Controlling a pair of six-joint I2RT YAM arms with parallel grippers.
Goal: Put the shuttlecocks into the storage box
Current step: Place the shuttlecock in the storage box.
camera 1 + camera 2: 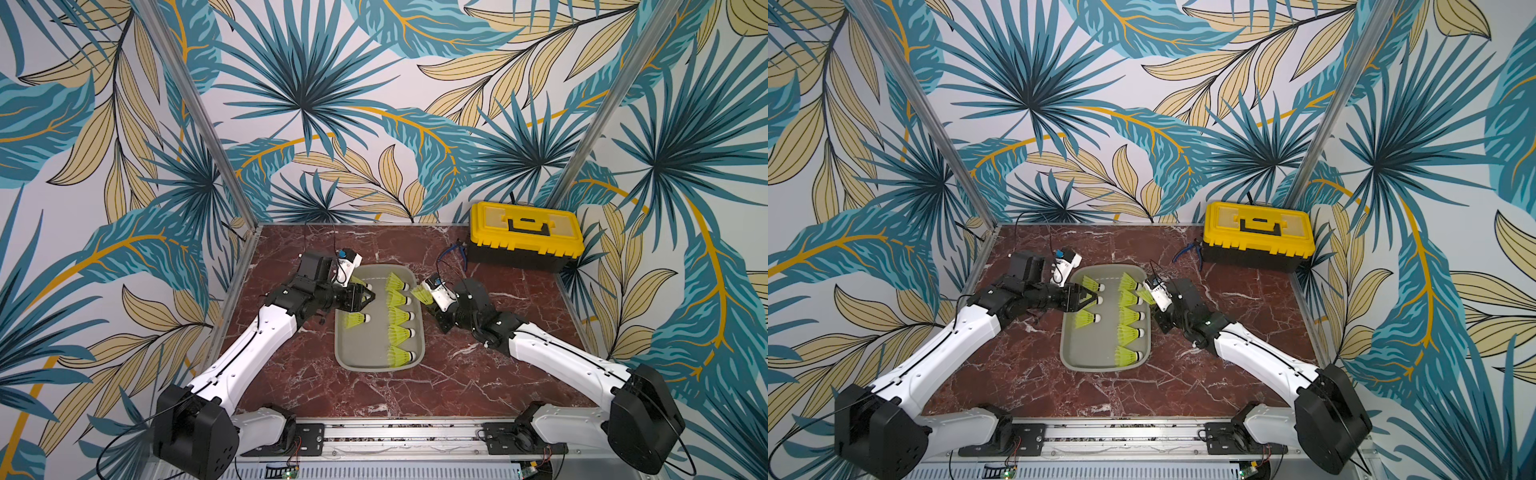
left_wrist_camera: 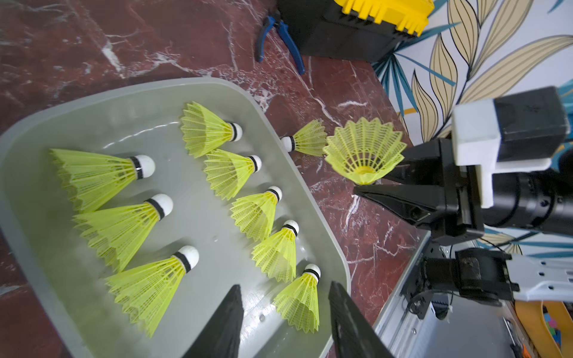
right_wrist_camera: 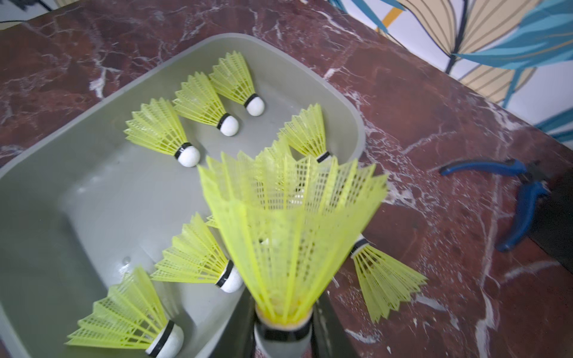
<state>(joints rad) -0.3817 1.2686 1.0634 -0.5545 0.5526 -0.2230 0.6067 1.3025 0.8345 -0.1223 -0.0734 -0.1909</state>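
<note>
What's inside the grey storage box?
Eight shuttlecocks lie on their sides in the storage box: a row of three, a row of five. In both top views the left gripper hides part of the three.

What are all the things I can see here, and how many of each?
shuttlecocks: ten, neon yellow with white tips; eight lying in the tray, one on the table beside it, one in the right tool.
tray: one, grey, middle of the table.
toolbox: one, yellow lid on black body, far corner on the robot's right.
pliers: one pair, blue handles, on the table next to the toolbox.
table: one, red-brown marble.
walls: blue and tan leaf pattern, around the table.
arms: two, white and black, reaching in from the near edge.
left tool: one, black, open and empty over the tray.
right tool: one, black, shut on a shuttlecock's tip, at the tray's edge.
</note>
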